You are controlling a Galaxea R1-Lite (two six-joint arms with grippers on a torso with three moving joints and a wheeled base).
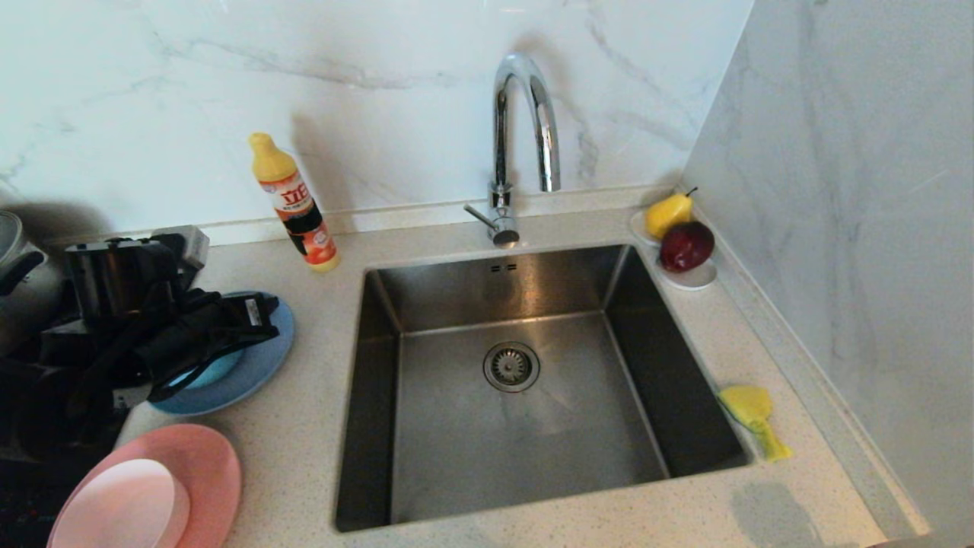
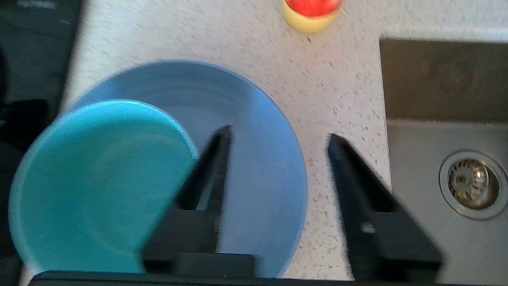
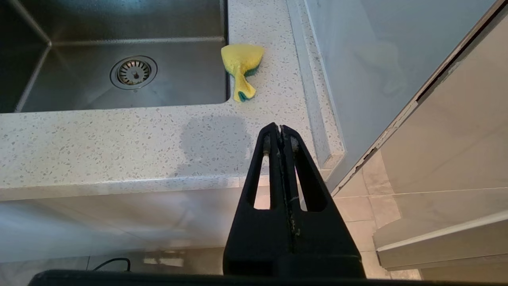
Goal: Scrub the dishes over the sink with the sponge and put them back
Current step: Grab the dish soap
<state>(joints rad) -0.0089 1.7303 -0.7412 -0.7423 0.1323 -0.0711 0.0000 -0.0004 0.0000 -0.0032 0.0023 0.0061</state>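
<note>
The dishes sit on the counter left of the sink (image 1: 456,457). A teal bowl (image 1: 205,371) rests on the blue plate (image 1: 262,365), and a pale pink bowl (image 1: 122,506) lies on the pink plate (image 1: 209,464) nearer me. My left gripper (image 1: 255,320) hovers open over the blue plate (image 2: 254,159), holding nothing. One fingertip is above the plate beside the teal bowl (image 2: 99,186), the other above bare counter. The yellow sponge (image 1: 749,407) lies crumpled on the counter at the sink's right rim. My right gripper (image 3: 280,127) is shut and empty, well above the counter near its front edge, short of the sponge (image 3: 242,59).
A chrome faucet (image 1: 525,114) rises behind the basin, which has a round drain (image 1: 511,366). An orange detergent bottle (image 1: 293,202) stands back left. A small white dish (image 1: 692,280) with a pear and red fruit sits back right. A steel pot (image 1: 15,266) is far left. A wall runs along the right.
</note>
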